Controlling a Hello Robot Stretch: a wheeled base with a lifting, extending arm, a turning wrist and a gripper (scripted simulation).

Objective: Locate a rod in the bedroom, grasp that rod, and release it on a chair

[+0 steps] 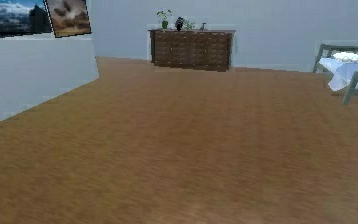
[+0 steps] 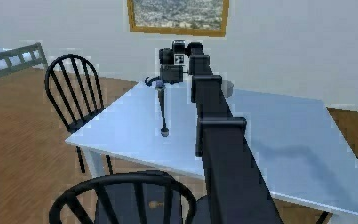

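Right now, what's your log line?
end effector: at rod | rod: upright over table | held: cannot tell | chairs: beside table

- Brown wood floor (image 1: 177, 150), pale walls (image 1: 277, 30).
- Dark dresser (image 1: 192, 50) against far wall.
- Grey-framed bed (image 1: 345, 72) at forward view's right edge.
- Pale table (image 2: 297, 130), framed picture (image 2: 177, 12) on wall behind.
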